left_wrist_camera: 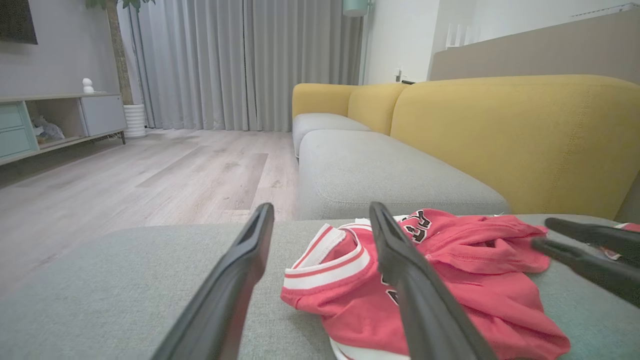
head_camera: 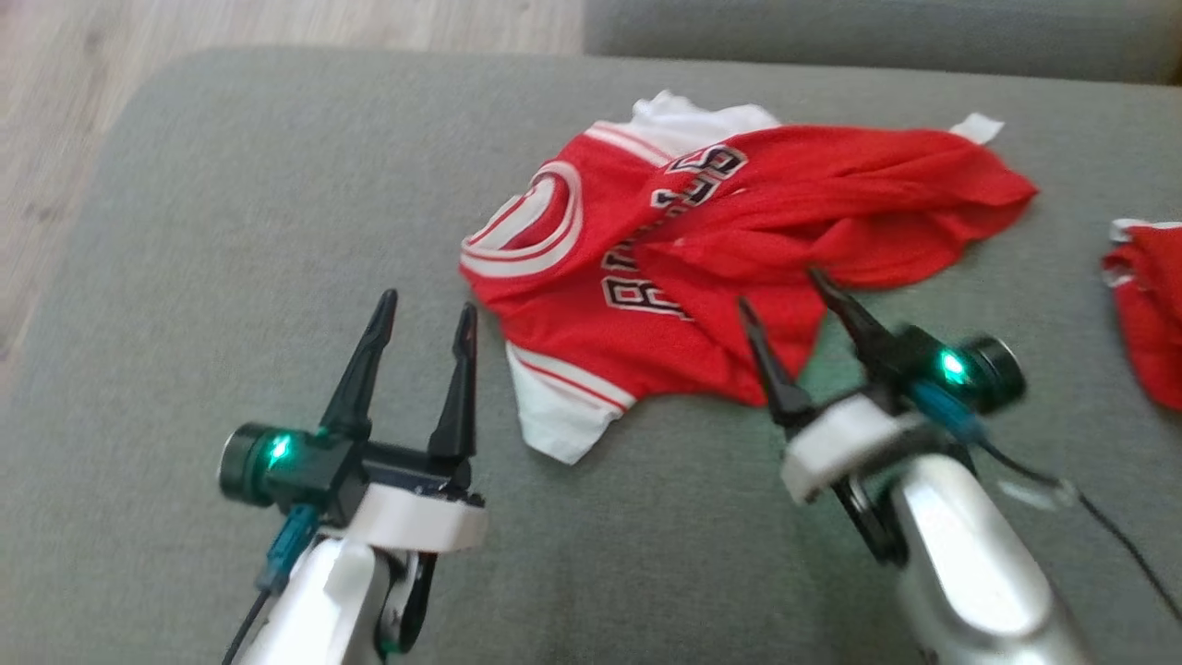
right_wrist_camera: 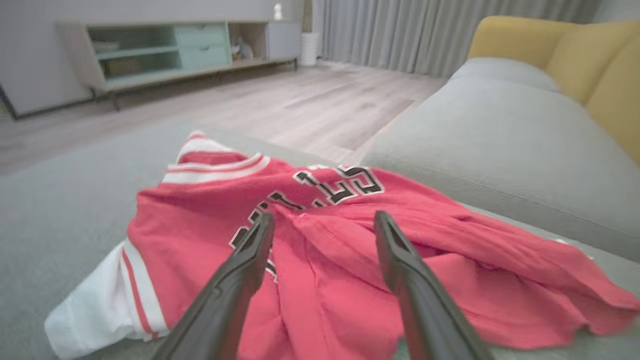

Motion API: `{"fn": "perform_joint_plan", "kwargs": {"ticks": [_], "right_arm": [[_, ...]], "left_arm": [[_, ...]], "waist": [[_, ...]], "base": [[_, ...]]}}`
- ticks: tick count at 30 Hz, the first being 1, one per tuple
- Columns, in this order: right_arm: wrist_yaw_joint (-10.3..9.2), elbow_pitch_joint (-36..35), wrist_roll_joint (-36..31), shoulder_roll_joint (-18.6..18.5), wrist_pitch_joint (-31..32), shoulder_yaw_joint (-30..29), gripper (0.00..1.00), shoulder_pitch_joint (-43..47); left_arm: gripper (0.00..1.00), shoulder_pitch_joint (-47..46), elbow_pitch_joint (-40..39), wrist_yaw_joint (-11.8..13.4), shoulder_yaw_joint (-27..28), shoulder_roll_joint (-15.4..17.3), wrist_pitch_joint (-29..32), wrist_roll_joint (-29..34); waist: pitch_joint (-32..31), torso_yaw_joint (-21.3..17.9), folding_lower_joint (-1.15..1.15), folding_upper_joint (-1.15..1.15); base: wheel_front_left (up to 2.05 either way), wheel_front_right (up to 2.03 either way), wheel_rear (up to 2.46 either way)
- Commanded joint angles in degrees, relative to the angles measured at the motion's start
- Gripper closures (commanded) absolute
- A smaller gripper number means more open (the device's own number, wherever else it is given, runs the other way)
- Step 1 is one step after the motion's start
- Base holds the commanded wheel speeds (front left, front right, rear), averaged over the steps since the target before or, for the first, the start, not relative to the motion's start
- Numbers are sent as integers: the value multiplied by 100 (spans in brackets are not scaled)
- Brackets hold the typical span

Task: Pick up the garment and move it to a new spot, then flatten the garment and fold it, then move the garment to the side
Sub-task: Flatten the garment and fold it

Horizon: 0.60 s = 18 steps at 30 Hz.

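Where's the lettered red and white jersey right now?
In the head view the crumpled red and white fabric jersey lies right of centre on the grey-green cushion, ahead of the open right gripper and right of the open left gripper.

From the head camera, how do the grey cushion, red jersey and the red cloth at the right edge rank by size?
1. grey cushion
2. red jersey
3. red cloth at the right edge, but the frame cuts it off, so unsure.

Black lettering (head_camera: 706,173) on the red garment (head_camera: 831,212) is creased, partly hidden and unreadable.
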Motion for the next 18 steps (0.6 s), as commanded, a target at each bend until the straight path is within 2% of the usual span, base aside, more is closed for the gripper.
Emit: {"fn": "perform_joint_plan", "kwargs": {"ticks": [1,5,9,18], "right_arm": [[-4,-8,-154,-4,94,217,0,-312],[-4,685,-583,-72,340,402,0,-945],[-4,1367,-879,-124,450,309,0,-1501],[-4,2495,-1227,-136,316,242,0,-2209]], "left_arm": [[0,-273,-125,-40,196,-4,-29,33],[0,-405,-65,-135,156,-163,-29,76],[0,-527,-147,-201,207,-288,-29,120],[0,-577,-284,-319,367,-431,-29,229]], "waist": [[210,201,-1,0],[414,414,-1,0],[577,599,-1,0],[817,760,-1,0]], "base": [[0,0,0],[0,0,0],[0,0,0],[0,0,0]]}}
